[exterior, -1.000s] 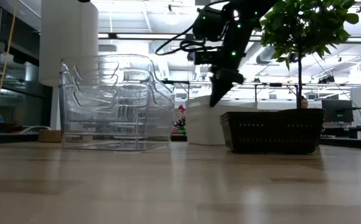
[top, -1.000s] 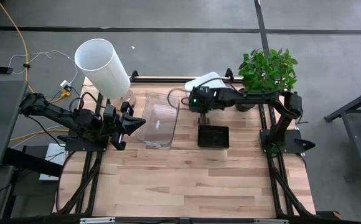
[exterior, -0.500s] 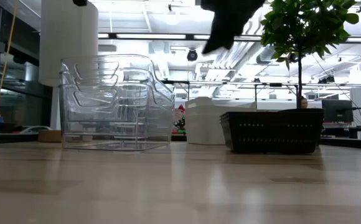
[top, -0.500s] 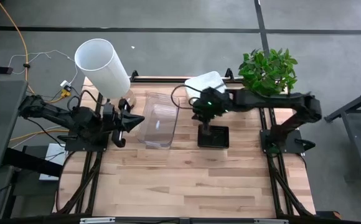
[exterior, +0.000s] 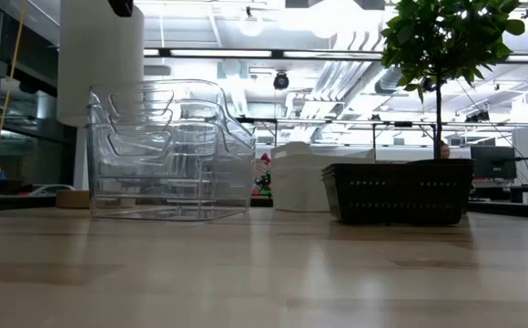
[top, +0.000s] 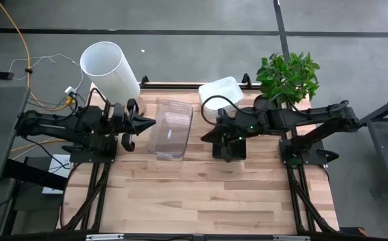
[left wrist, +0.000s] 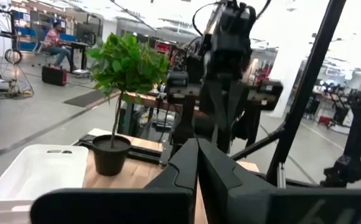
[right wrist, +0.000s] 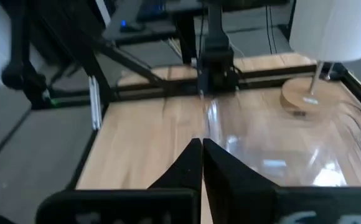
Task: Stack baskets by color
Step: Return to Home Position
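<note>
A stack of clear baskets [top: 169, 128] [exterior: 168, 150] stands on its base at the table's middle. Stacked white baskets [top: 221, 92] [left wrist: 37, 174] rest at the far edge. A black basket [top: 238, 152] [exterior: 396, 191] sits to the right of the clear stack, mostly hidden in the high view by my right arm. My right gripper [top: 204, 137] [right wrist: 200, 146] hovers shut above the black basket's left side and points toward the clear stack. My left gripper [top: 152, 122] [left wrist: 197, 146] is shut just left of the clear stack, raised and pointing right. Neither holds anything.
A tall white cylinder [top: 110, 70] on a wooden disc stands at the far left. A potted green plant [top: 287, 77] stands at the far right. Bare wood [top: 201, 194] fills the table's near half.
My right gripper has risen from just above the black basket, leaving the low view. It has tipped from pointing down to nearly level, facing the table's left. My left gripper has swung a little toward the far edge. The baskets have stayed where they were.
</note>
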